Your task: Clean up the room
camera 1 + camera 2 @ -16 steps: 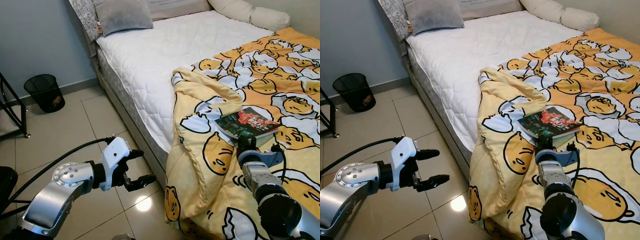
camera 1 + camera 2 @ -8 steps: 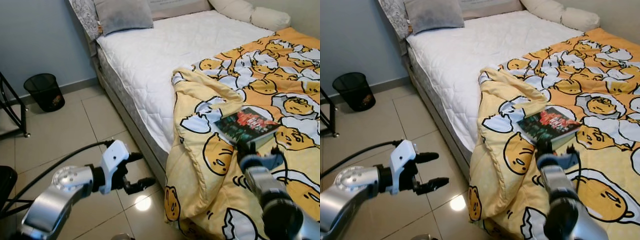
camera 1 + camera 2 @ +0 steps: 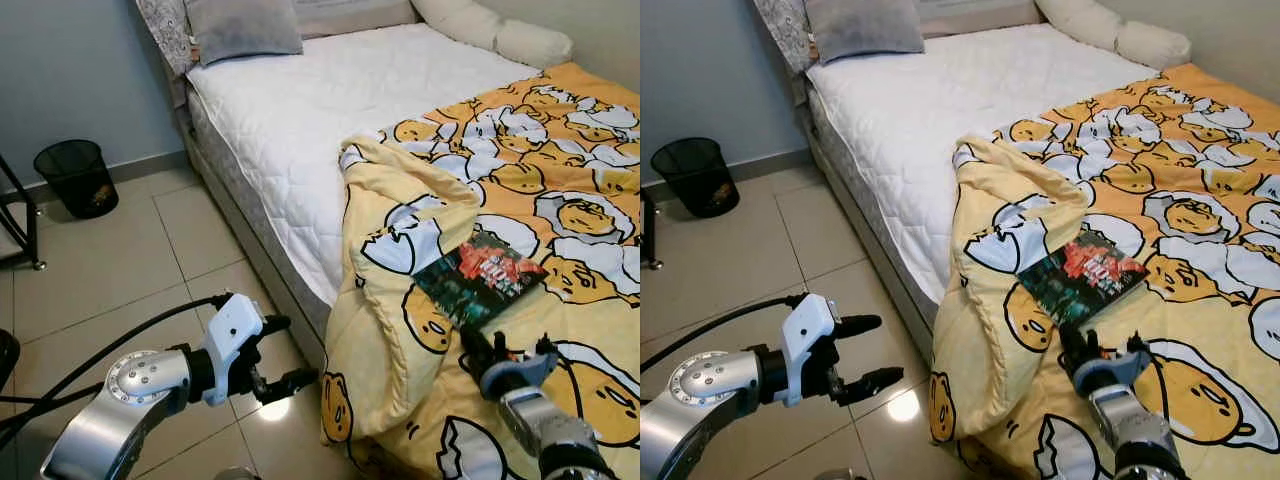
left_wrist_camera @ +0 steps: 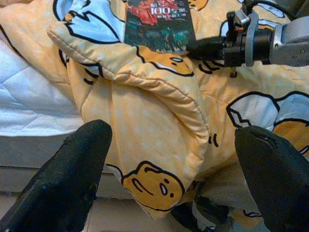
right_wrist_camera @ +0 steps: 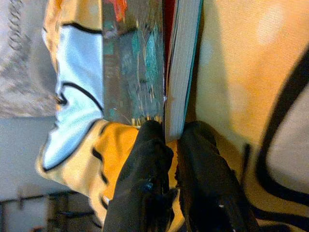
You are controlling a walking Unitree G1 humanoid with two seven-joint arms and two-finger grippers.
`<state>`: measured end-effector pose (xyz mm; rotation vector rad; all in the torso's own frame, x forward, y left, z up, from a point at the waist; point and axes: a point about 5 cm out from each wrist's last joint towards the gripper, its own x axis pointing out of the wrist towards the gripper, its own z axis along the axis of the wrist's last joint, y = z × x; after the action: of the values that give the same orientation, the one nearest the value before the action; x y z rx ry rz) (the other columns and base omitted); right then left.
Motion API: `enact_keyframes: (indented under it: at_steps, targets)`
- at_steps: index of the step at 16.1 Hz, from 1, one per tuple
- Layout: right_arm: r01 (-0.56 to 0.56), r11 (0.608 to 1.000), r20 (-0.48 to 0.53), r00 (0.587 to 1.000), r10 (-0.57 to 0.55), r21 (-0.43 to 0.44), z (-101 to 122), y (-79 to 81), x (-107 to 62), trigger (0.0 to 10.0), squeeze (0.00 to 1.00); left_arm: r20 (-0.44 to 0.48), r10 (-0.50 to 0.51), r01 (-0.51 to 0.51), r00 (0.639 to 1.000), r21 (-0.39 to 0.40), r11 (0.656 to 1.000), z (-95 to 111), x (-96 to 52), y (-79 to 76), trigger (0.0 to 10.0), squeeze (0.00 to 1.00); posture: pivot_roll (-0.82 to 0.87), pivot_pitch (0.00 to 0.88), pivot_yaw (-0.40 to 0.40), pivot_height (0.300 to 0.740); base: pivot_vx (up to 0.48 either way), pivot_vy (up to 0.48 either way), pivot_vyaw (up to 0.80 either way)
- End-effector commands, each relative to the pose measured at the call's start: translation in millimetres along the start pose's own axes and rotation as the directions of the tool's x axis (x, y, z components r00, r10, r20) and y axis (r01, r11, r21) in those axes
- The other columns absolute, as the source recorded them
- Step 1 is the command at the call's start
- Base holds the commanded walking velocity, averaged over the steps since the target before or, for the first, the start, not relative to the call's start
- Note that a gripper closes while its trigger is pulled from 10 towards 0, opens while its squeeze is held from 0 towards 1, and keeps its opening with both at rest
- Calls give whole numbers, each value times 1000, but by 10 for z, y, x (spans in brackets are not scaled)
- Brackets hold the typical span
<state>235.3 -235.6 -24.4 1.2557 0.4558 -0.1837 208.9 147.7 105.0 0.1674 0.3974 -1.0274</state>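
Book [image 3: 480,278] with a dark, red-lettered cover lies flat on the yellow egg-print blanket [image 3: 560,200], near the blanket's folded-back left edge, on the near right part of the bed [image 3: 330,90]. Right gripper [image 3: 1073,345] sits just near of the book's near corner, low on the blanket; in the right wrist view its two black fingers [image 5: 145,159] are almost together, tips at the book's page edge, one either side of the corner, no clear clamp on it. Right arm is silver, comes in from the near right.

Left gripper [image 3: 285,352] hangs over the tiled floor [image 3: 120,260], left of the bed's side, well apart from the book. Its fingers are spread wide, holding nothing; the left wrist view looks between them at the draped blanket fold, the book and the right gripper beyond.

Blanket hangs over the bed's left side toward the floor. White quilted mattress is bare on the far left half. Grey pillow [image 3: 240,25] at the far left head end, white pillows [image 3: 500,30] at the far right. Black mesh waste bin [image 3: 72,176] stands on the floor by the far left wall. Black metal frame [image 3: 22,215] at the left edge.
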Motion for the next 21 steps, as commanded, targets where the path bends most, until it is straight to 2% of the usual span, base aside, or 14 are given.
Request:
enact_keyframes:
  at_steps: [1, 2, 3, 5, 7, 9, 12, 14, 15, 16, 18, 19, 20, 21]
  targets:
    - [49, 998, -37, 998, -50, -34, -89, -83, -26, 10000, 0, -5, 9, -9, 1000, 13, 1000, 26, -18, 13, 10000, 765, 49, 0, -45, 740, 0, 0, 0]
    - [72, 996, -3, 997, -73, -45, -108, -116, -39, 10000, 0, -11, 10, -10, 1000, 19, 1000, 27, -22, 30, 10000, 765, 44, 0, -30, 740, 0, 0, 0]
    - [58, 998, 27, 998, -57, -37, -107, -92, -24, 10000, 1000, -15, 7, -7, 1000, 25, 1000, 32, -18, 47, 10000, 765, 43, 0, -26, 740, 0, 0, 0]
    - [-19, 998, 6, 1000, 19, -63, -121, 22, 8, 10000, 1000, -16, 2, -2, 1000, 32, 999, 46, -4, 67, 10000, 765, 36, 0, -15, 740, 0, 0, 0]
    - [-45, 997, -13, 999, 44, -69, -130, 53, 13, 10000, 1000, -17, -2, 2, 1000, 36, 999, 50, 8, 70, 10000, 765, 34, 0, -12, 740, 0, 0, 0]
    - [-56, 990, -147, 988, 37, -128, -159, -21, -53, 10000, 1000, -16, -9, 10, 1000, 44, 999, 68, 25, 81, 10000, 765, 30, 0, -10, 740, 0, 0, 0]
    - [-36, 979, -163, 987, 3, -198, -33, -131, -151, 10000, 1000, -17, -13, 14, 1000, 47, 999, 70, 34, 80, 10000, 765, 30, 0, -14, 740, 0, 0, 0]
    - [-72, 973, -173, 984, 34, -219, 48, -116, -183, 10000, 1000, -17, -15, 16, 1000, 47, 999, 71, 33, 78, 10000, 765, 29, 0, -12, 740, 0, 0, 0]
    - [-122, 963, -192, 979, 76, -239, 112, -82, -209, 10000, 1000, -18, -16, 17, 1000, 46, 999, 73, 34, 77, 10000, 765, 28, 0, -10, 740, 0, 0, 0]
    - [-236, 942, -211, 959, 187, -239, 214, 22, -247, 10000, 1000, -18, -18, 19, 1000, 46, 999, 76, 37, 78, 10000, 765, 27, 0, -9, 740, 0, 0, 0]
    - [-380, 902, -213, 917, 338, -206, 361, 188, -310, 10000, 1000, -18, -20, 21, 1000, 47, 999, 83, 42, 87, 10000, 765, 26, 0, -6, 740, 0, 0, 0]
    - [-425, 883, -211, 898, 385, -197, 416, 241, -341, 10000, 1000, -18, -21, 22, 1000, 47, 999, 86, 44, 90, 10000, 765, 26, 0, -6, 740, 0, 0, 0]
    - [-445, 867, -192, 893, 408, -224, 475, 318, -331, 10000, 1000, -18, -22, 22, 1000, 47, 999, 90, 47, 96, 10000, 769, 24, 0, -3, 740, 0, 0, 0]
    - [-393, 862, -120, 919, 375, -320, 558, 425, -228, 10000, 1000, -17, -20, 21, 1000, 50, 999, 97, 55, 109, 10000, 765, 25, 0, -2, 740, 0, 0, 0]
